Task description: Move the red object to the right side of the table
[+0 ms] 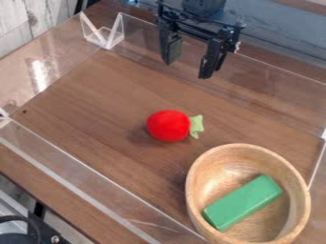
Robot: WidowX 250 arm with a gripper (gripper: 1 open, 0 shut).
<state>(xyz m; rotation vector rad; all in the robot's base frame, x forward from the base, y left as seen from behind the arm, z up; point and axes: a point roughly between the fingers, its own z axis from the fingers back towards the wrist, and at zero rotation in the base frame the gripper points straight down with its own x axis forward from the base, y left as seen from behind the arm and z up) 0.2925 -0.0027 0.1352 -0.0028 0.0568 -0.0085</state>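
Observation:
The red object [167, 125] is a small round bright-red toy fruit with a yellow-green leaf tip on its right. It rests near the middle of the dark wood-grain table [102, 105]. My black gripper [188, 59] hangs above the far part of the table, behind the red object and apart from it. Its two fingers [167, 48] point down and stand wide open with nothing between them.
A round light wooden bowl [204, 191] sits at the front right and holds a green rectangular block [243, 201]. Low clear acrylic walls [76, 181] border the table. A clear folded stand [102, 30] is at the back left.

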